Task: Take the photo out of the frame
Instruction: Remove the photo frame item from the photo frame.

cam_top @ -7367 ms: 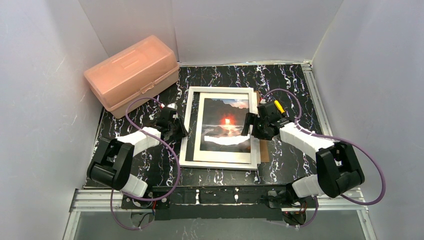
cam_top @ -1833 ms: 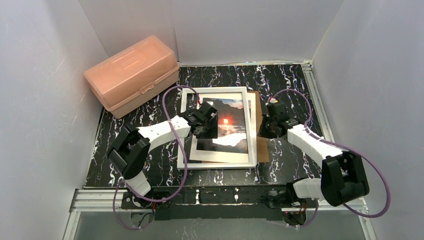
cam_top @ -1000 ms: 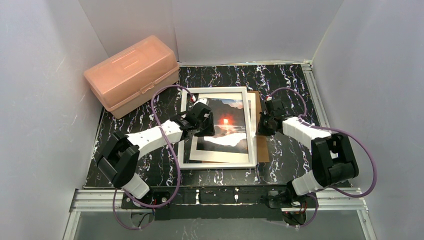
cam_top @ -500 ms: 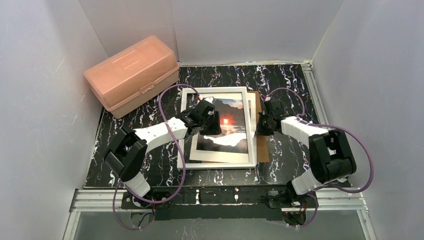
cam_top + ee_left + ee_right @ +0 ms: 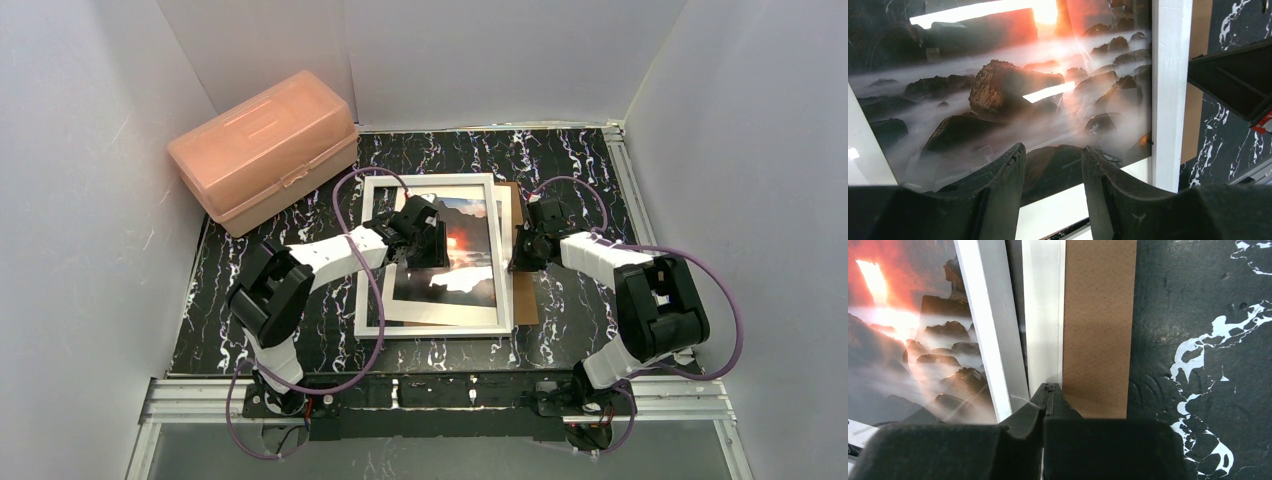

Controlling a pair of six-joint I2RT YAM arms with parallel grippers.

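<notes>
The frame, thin white border up, lies slightly askew in the middle of the table. The photo, an orange glow over misty rocks on its white mat, shows through the frame's opening. My left gripper hovers low over the photo's left half; in the left wrist view its jaws stand open with only the photo beneath. My right gripper is shut, its tip at the white strip between the frame's right bar and the brown backing board.
A pink plastic box stands at the back left. The brown backing board sticks out beyond the frame's right edge. White walls close in on three sides, and a metal rail runs along the table's right edge.
My left gripper has slid a little to the right over the photo. The right gripper has closed at the frame's right edge; the frame has hardly moved.
</notes>
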